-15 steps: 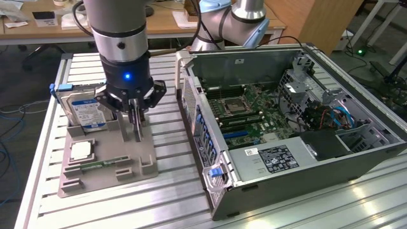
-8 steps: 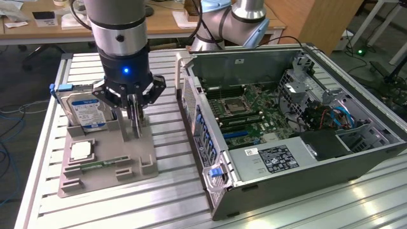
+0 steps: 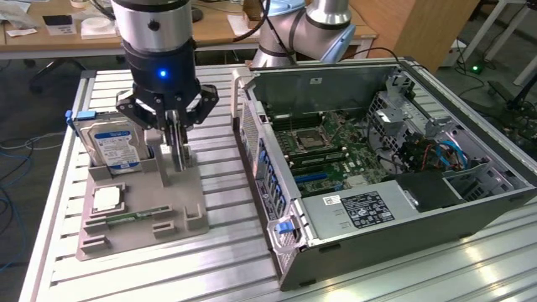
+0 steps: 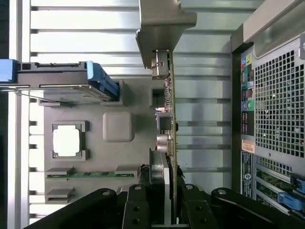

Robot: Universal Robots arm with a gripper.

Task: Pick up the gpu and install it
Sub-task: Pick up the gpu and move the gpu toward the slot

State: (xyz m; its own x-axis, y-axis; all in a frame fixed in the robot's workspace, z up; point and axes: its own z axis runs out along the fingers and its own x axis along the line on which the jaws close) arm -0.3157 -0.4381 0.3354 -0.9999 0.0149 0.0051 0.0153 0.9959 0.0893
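The gpu [image 3: 180, 157] stands on edge over the grey parts holder [image 3: 180, 211], a thin green card. In the wrist view the gpu [image 4: 170, 86] runs edge-on away from the fingers, its silvery bracket [image 4: 162, 24] at the far end. My gripper [image 3: 172, 139] comes straight down on the card's upper edge and is shut on it. The black fingers [image 4: 143, 200] sit on either side of the board. Whether the card has left its slot in the holder [image 4: 95, 109] I cannot tell.
On the holder sit a blue-labelled hard drive [image 3: 116, 141] [image 4: 66, 86], a square chip [image 3: 107, 198] [image 4: 66, 141] and a narrow memory stick [image 3: 130, 217] [image 4: 90, 174]. The open computer case [image 3: 277, 189] lies at the exterior view's right, motherboard [image 3: 327, 151] exposed; its rear panel [image 4: 276, 95] is close beside the card.
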